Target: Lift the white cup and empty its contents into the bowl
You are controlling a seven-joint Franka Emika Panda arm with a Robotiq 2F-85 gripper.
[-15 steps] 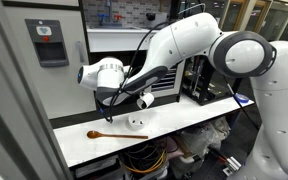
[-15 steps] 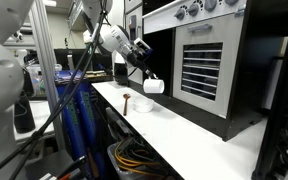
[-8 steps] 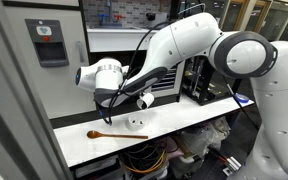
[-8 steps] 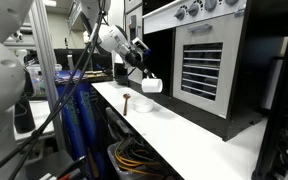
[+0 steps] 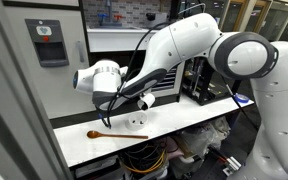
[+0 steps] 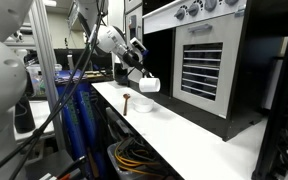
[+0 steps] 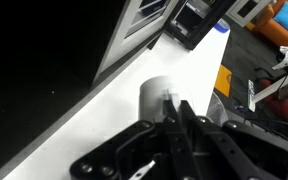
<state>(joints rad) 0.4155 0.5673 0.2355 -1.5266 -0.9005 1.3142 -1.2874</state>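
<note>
**White cup [image 5: 146, 101] held over bowl [image 5: 136, 123]: pour step up next**

Wooden spoon [image 5: 106, 134] lies far left on the surface [image 5: 189, 118], with the bowl just to its right and not touching it. The cup hangs in the air above the bowl, clear of the surface. The hand [image 5: 137, 100] is clamped narrow on the cup's wall, and the wrist view confirms the grip [image 7: 154, 93]. The cup's contents aren't visible from any view. My read is lift done, tipping not finished. Next move is to roll the wrist so the mouth points down and stays centred over the bowl. The arm [image 5: 184, 45] reaches in from the right, forearm sloping down, wrist angled toward the bowl.
</note>
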